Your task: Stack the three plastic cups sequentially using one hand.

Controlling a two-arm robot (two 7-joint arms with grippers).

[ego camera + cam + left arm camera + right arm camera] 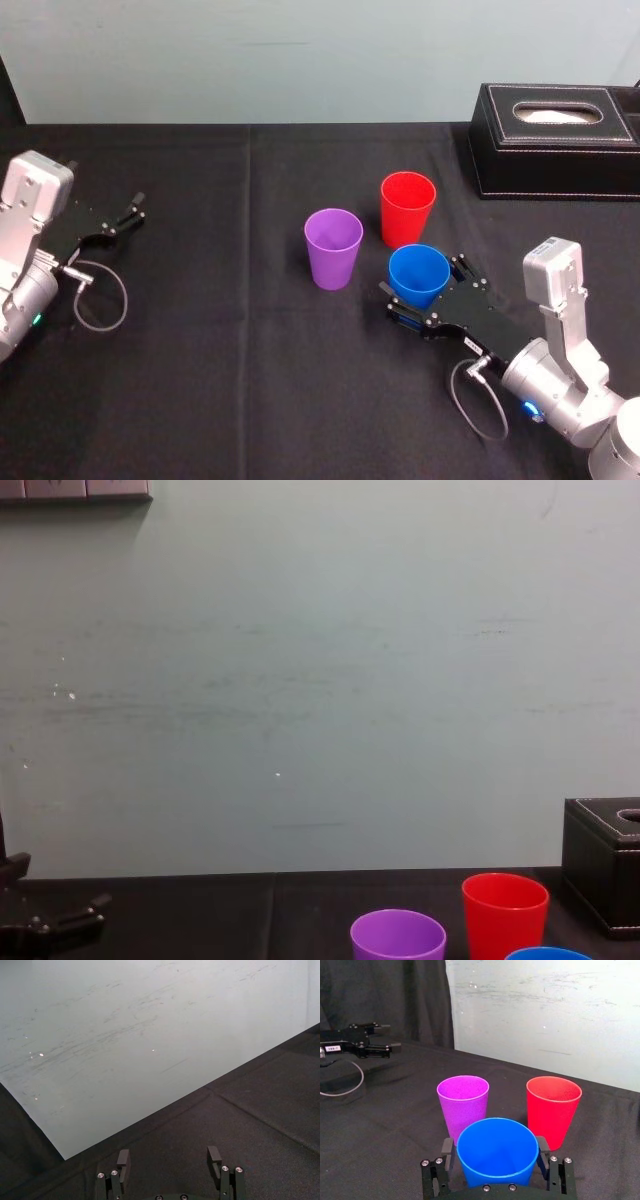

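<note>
Three plastic cups on the black cloth-covered desk (250, 380) — smooth tapered tumblers with rolled rims, all upright, mouths up, none nested. One red plastic cup (407, 208) stands farthest back. One purple plastic cup (333, 247) is to its left and a bit nearer. One blue plastic cup (418, 275) is nearest, near the red one and in front of it.

Two hands. The black right hand (422, 280) sits around the blue plastic cup, cup inside it — gripping or only bracketing, cannot tell. The black left hand (138, 207) is parked at the desk's left side, well apart from the cups, released, nothing in it.

One black rectangular tissue box (555, 140) with white stitching and an oval top opening sits at the far right. Behind is a pale scuffed wall (300, 60).
</note>
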